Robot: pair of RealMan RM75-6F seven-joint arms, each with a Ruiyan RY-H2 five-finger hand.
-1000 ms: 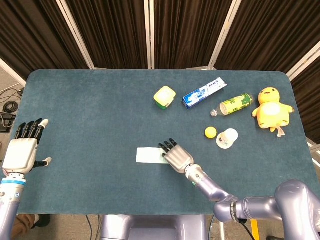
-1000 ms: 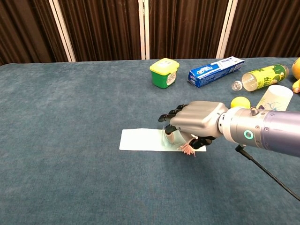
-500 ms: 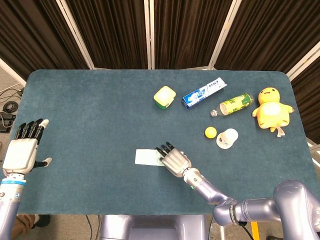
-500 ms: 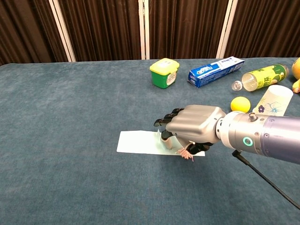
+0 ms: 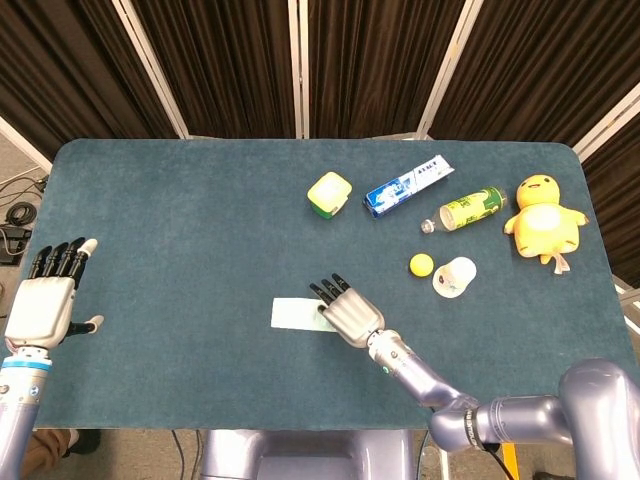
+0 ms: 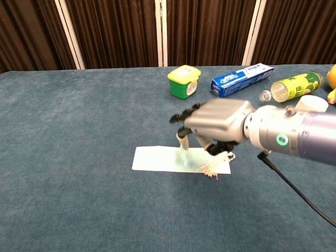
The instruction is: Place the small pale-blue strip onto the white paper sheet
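Observation:
A pale blue-green rectangular sheet (image 6: 157, 158) lies flat near the table's front middle, also seen in the head view (image 5: 291, 313). A pink tassel (image 6: 210, 168) rests on its right end. I cannot tell a separate pale-blue strip apart from the sheet. My right hand (image 6: 218, 126) hovers palm-down just above the sheet's right half, fingers partly curled. A pale fingertip points down close to the paper, and nothing shows in the grasp. My left hand (image 5: 45, 300) is open at the table's left edge, seen only in the head view.
At the back right are a green-and-yellow tub (image 6: 184, 81), a blue toothpaste box (image 6: 241, 80), a lying green bottle (image 5: 470, 209), a yellow ball (image 5: 422, 264), an upside-down white cup (image 5: 455, 276) and a yellow plush duck (image 5: 543, 218).
My right hand has risen off the sheet, where it was pressing low a second ago. The sheet and tassel stay flat on the table. The left hand has not moved.

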